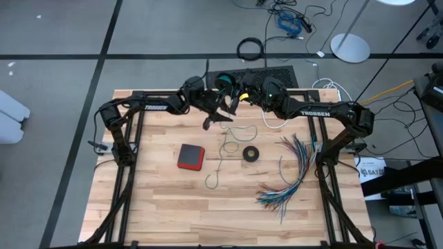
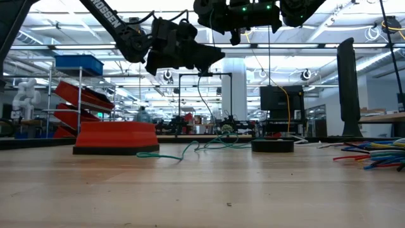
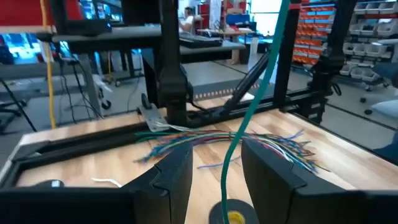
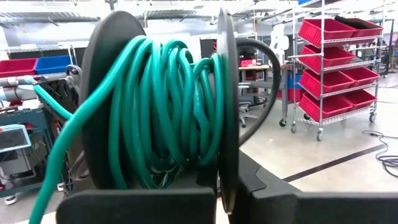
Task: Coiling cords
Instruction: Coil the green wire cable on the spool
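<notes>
Around you the floor (image 1: 55, 41) is grey, crossed by dark seam lines. Beyond the far edge of the tabletop (image 1: 159, 207) you have a coiled black cable (image 1: 250, 48) lying on that floor, a tangle of blue cable (image 1: 287, 24) farther off, and a round white stand base (image 1: 349, 46) to its right. Looking level across the room, you see rows of bright ceiling lights (image 2: 354, 38), a blue bin (image 2: 78, 64) on a rack, and a dark monitor (image 2: 278, 98). Past the right arm, wire shelving (image 4: 336, 68) carries red bins (image 4: 339, 30) over pale polished floor.
</notes>
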Available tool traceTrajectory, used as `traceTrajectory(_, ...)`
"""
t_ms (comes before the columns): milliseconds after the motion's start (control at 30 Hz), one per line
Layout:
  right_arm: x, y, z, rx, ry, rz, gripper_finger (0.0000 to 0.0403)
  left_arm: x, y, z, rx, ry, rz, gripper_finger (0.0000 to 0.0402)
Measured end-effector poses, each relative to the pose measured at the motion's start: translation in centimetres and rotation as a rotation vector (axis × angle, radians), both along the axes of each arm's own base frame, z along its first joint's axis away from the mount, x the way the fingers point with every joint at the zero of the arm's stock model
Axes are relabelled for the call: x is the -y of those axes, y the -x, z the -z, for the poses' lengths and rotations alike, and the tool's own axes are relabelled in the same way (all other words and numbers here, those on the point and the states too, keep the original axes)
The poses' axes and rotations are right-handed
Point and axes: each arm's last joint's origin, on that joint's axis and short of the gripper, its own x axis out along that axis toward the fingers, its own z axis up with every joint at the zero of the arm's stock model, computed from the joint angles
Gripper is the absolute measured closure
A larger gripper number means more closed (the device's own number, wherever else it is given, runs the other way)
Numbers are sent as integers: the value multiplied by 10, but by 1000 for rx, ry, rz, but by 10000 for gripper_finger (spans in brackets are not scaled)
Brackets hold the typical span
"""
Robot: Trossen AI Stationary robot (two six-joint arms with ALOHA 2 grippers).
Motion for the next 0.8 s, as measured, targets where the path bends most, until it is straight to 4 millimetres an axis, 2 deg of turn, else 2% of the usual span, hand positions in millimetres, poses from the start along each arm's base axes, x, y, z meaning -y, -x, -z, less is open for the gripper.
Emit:
traceTrajectory(500,0,0,1,-12,-3,-3,403,-4,2,-1,-3,17,-13,259)
traceTrajectory(633,0,0,1,-14,2,-1,403,-4,2,-1,-1,14,-13,277)
traceTrajectory(800,0,0,1,-16,5,-1,403,-6,4,-1,4,9,4,325)
